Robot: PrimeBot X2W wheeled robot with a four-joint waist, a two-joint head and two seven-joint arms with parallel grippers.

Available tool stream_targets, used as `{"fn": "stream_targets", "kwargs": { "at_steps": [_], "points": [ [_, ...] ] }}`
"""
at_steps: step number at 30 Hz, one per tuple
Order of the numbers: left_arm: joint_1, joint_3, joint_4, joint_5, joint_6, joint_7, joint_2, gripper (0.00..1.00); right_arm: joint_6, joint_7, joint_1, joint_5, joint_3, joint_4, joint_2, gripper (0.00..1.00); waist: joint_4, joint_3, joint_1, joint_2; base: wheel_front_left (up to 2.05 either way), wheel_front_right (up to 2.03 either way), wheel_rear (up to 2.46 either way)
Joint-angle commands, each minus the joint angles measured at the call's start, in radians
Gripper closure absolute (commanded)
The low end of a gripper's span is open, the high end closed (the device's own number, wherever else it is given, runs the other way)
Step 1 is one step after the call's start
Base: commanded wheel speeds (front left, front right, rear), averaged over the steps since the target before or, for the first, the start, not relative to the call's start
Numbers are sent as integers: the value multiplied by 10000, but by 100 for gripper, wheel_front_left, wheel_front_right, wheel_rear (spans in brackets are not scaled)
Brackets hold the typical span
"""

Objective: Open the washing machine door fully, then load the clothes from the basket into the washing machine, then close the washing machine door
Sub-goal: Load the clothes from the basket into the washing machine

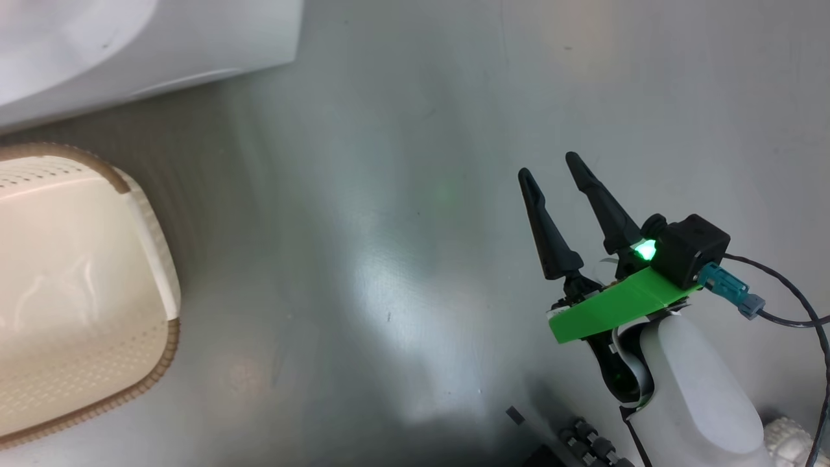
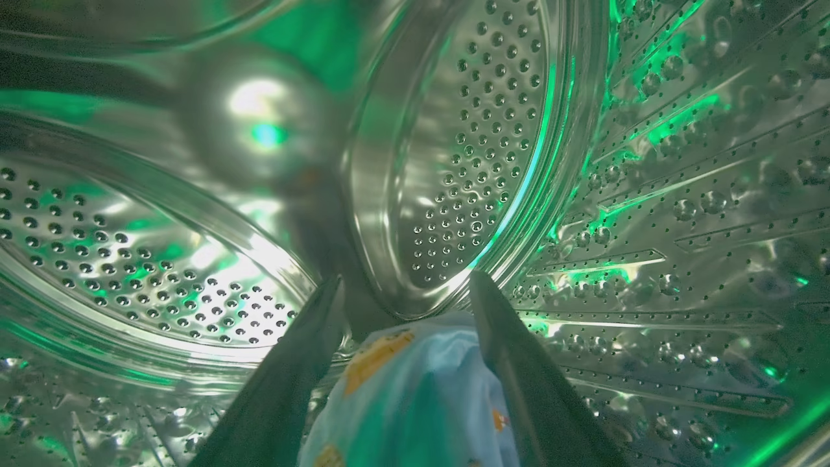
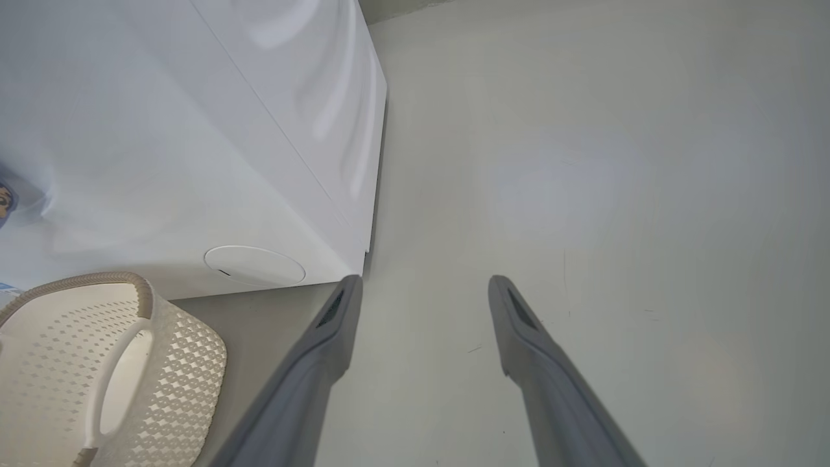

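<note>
My left gripper (image 2: pixel 405 292) is inside the washing machine's steel perforated drum (image 2: pixel 681 194), lit green. Its fingers stand open, and a light blue garment with orange figures (image 2: pixel 415 389) lies bunched between them near their base. My right gripper (image 1: pixel 548 166) hangs open and empty over the grey floor, to the right of the washing machine (image 1: pixel 130 39). The cream perforated basket (image 1: pixel 165 350) stands on the floor in front of the machine, and the part of its inside that I see is bare plastic. The washing machine door is out of view.
The right wrist view has the machine's white corner (image 3: pixel 363 246) and round flap (image 3: pixel 254 265) just left of my right gripper (image 3: pixel 421 282), with the basket (image 3: pixel 181 350) below them. Open grey floor (image 1: pixel 402 194) stretches between basket and right arm. A black cable (image 1: pixel 791 305) trails from the right wrist.
</note>
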Motion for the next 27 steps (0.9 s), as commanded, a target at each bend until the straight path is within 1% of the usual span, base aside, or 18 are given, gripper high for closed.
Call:
{"fn": "stream_targets", "kwargs": {
  "at_steps": [1,7,10,14,17,22,27],
  "points": [
    [344,156,-178,-151,-9,-103,432,0,27,-57,376,-116,140,-165,68,0,181,-229,1,-1,0,0,0],
    [1503,311,-269,-547,-6,-191,162,0,27,-57,519,-370,-73,-149,68,0,478,-807,1,-1,0,0,0],
    [2242,465,-560,-705,69,-210,-15,0,27,-57,617,-498,-188,-168,68,0,615,-1131,1,-1,0,0,0],
    [3346,742,-1303,-838,289,-217,-293,0,27,-57,751,-692,-335,-163,68,0,792,-1543,1,-1,0,0,0],
    [4357,972,-2053,-873,535,-219,-541,0,27,-57,849,-896,-442,-187,29,0,929,-1840,1,-1,0,0,0],
    [5808,1419,-3062,-1005,744,-220,-793,0,27,-57,1003,-1168,-545,-205,-40,0,1120,-2303,1,-1,0,0,0],
    [7087,1862,-3916,-1043,845,-220,-1019,0,27,-57,1140,-1394,-663,-213,-115,0,1265,-2704,1,-1,0,0,0]
  ]
}}
